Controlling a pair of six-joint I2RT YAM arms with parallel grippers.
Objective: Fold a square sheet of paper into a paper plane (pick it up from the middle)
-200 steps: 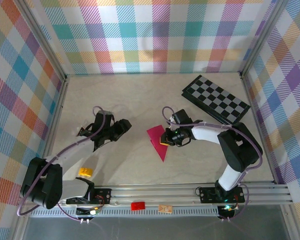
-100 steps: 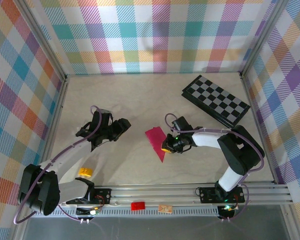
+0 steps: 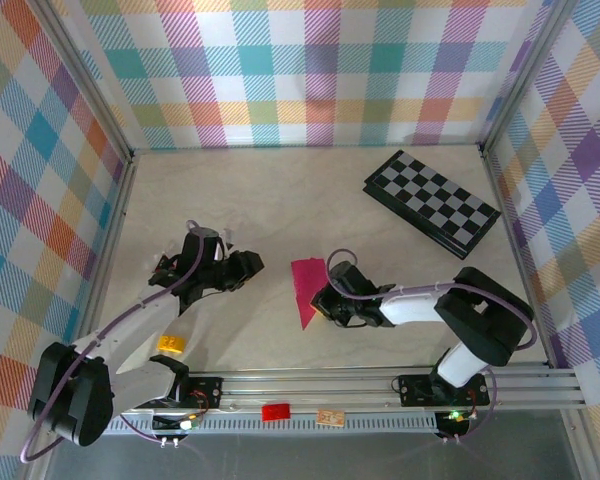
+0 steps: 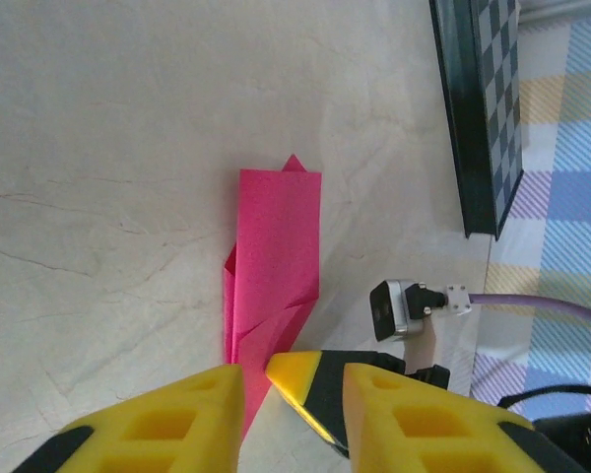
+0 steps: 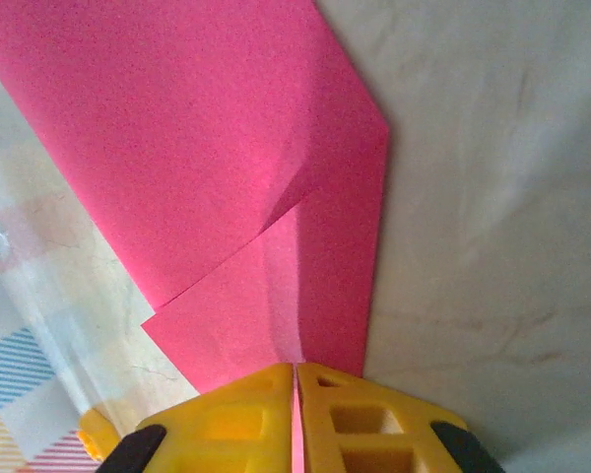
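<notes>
I see my right gripper nearly shut, pressing down on the folded paper. My left gripper hovers near the paper, jaws partly apart, holding nothing.

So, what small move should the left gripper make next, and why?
Probably ease the left gripper toward the folded magenta-pink paper sheet and press its free side: the right gripper presses on the fold, while the left hangs open beside it, touching nothing.
</notes>
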